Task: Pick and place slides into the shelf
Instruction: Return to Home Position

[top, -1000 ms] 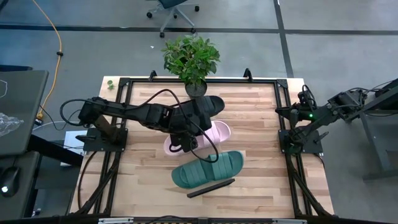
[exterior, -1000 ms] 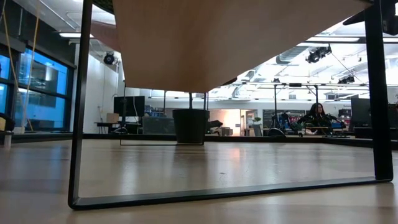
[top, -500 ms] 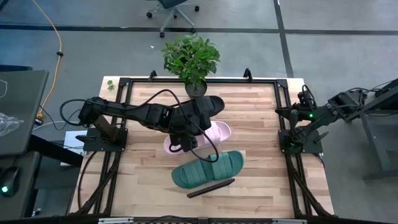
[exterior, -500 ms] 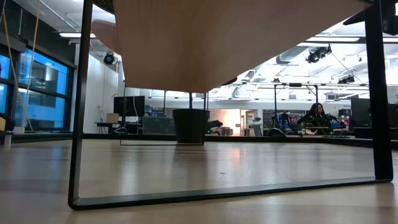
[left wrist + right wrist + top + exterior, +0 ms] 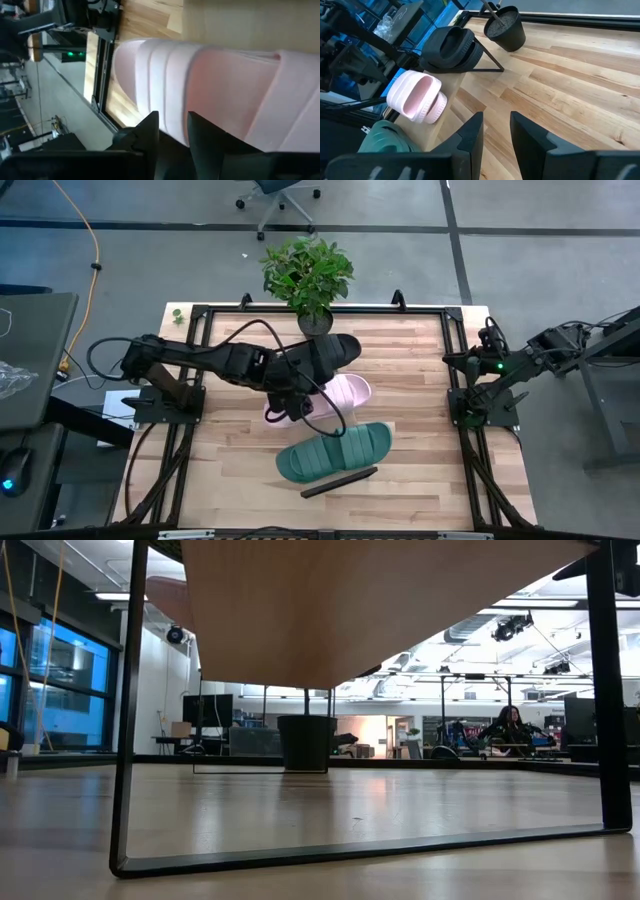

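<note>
Three slides lie in a row on the shelf (image 5: 380, 600), a light-wood plank with a black end bar (image 5: 340, 481). The black slide (image 5: 340, 348) is at the far end, the pale pink one (image 5: 347, 392) in the middle, the dark green one (image 5: 335, 452) at the near end. My left gripper (image 5: 288, 410) is at the pink slide's middle, open, pointing slantwise down. Its wrist view shows the pink ribbed strap (image 5: 215, 75) just past the fingers. My right gripper (image 5: 458, 361) waits open at the table's right edge, with nothing between its fingers (image 5: 472, 132). My left gripper has its fingertips (image 5: 150, 122) right at the edge of the pink slide's strap (image 5: 170, 100). The strap's edge shows between the two fingers. Whether they touch the slide I cannot tell.
A potted plant (image 5: 310, 280) stands at the table's far edge, just beyond the black slide. Black frame rails (image 5: 455, 395) run along the table's sides. Bare tabletop lies right of the slides (image 5: 420, 430). A person sits far back in the room (image 5: 510, 725).
</note>
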Motion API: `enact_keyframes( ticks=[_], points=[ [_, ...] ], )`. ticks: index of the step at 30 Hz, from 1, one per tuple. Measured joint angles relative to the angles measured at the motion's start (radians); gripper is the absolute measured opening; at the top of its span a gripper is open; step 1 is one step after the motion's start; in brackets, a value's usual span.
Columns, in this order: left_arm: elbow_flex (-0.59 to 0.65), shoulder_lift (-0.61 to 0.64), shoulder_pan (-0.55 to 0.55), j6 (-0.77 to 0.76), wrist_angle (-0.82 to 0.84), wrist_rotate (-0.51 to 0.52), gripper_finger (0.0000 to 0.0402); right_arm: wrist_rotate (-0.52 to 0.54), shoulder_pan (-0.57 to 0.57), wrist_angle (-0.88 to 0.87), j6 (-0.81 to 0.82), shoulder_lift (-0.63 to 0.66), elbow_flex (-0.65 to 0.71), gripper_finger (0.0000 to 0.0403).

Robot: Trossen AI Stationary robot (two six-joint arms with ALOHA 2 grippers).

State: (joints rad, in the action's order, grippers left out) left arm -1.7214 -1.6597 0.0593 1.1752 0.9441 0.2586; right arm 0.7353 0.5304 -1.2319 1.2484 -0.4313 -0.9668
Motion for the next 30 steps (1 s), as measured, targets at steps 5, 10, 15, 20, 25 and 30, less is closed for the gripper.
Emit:
enact_keyframes(
  ticks=[5,10,15,20,25,30],
  points=[
    [0.0,0.046,0.0,-0.059,0.035,0.003,0.0081,-0.009,0.0,-0.002,0.0,0.0,0.0,0.0087],
    [0.0,0.102,0.0,-0.145,0.052,0.002,0.0074,-0.015,0.0,0.0,0.0,0.0,0.0,0.0087],
    [0.0,0.163,0.0,-0.239,0.051,0.003,0.0069,-0.035,0.0,0.009,-0.018,0.0,0.0,0.0087],
    [0.0,0.214,0.0,-0.351,0.057,0.003,0.0061,-0.056,0.0,0.073,-0.077,0.0,0.0,0.0087],
    [0.0,0.247,0.0,-0.474,0.059,-0.002,0.0051,-0.065,0.0,0.161,-0.173,0.0,0.0,0.0087],
    [0.0,0.283,0.0,-0.572,0.062,-0.025,0.004,-0.104,0.0,0.259,-0.303,0.002,0.0,0.0087]
  ],
)
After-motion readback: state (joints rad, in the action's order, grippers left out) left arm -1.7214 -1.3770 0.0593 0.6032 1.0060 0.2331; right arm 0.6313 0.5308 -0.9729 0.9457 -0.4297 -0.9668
